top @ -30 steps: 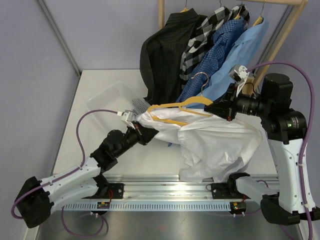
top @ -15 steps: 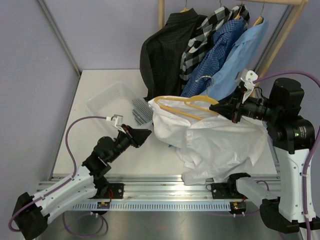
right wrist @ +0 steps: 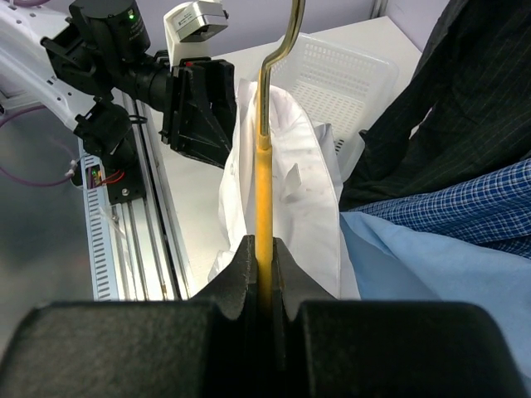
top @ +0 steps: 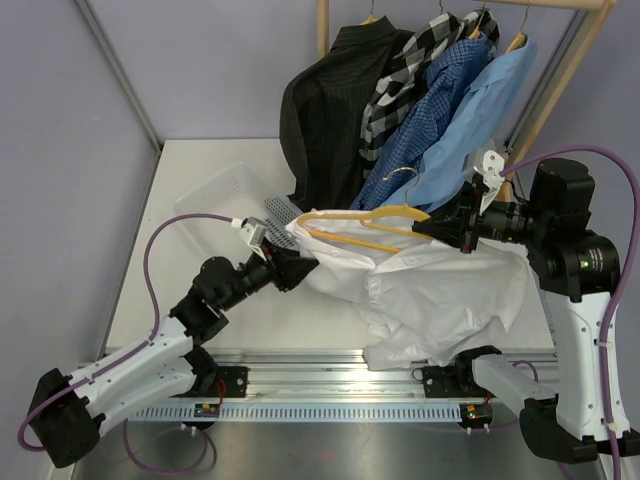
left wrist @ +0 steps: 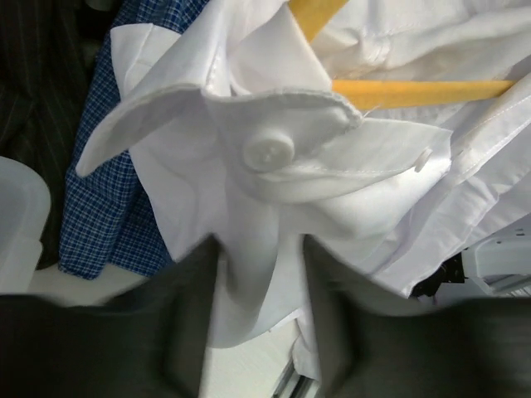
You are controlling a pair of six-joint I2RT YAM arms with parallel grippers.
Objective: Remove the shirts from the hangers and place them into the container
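Observation:
The white shirt (top: 440, 290) hangs half off a yellow hanger (top: 370, 215). My right gripper (top: 442, 228) is shut on that hanger's bar (right wrist: 264, 191), holding it above the table. My left gripper (top: 295, 268) is at the shirt's collar end. In the left wrist view its jaws stand apart, and a fold of the white shirt (left wrist: 257, 249) under the collar button hangs between the fingers (left wrist: 191, 315). The white container (top: 215, 195) sits at the back left with nothing showing inside. The black pinstriped (top: 320, 110), large-check (top: 400, 75), dark blue check (top: 425, 110) and light blue (top: 480, 110) shirts hang on the rail.
The wooden rack post (top: 560, 80) rises just behind my right arm. An aluminium rail (top: 340, 385) runs along the near table edge, and the white shirt's hem droops onto it. The container (right wrist: 340, 79) lies beyond the hanger's metal hook (right wrist: 278, 50).
My left gripper let go of the white collar, drew back toward its base, then returned to the collar with its jaws open. The right arm swung the hanger slightly right and back.

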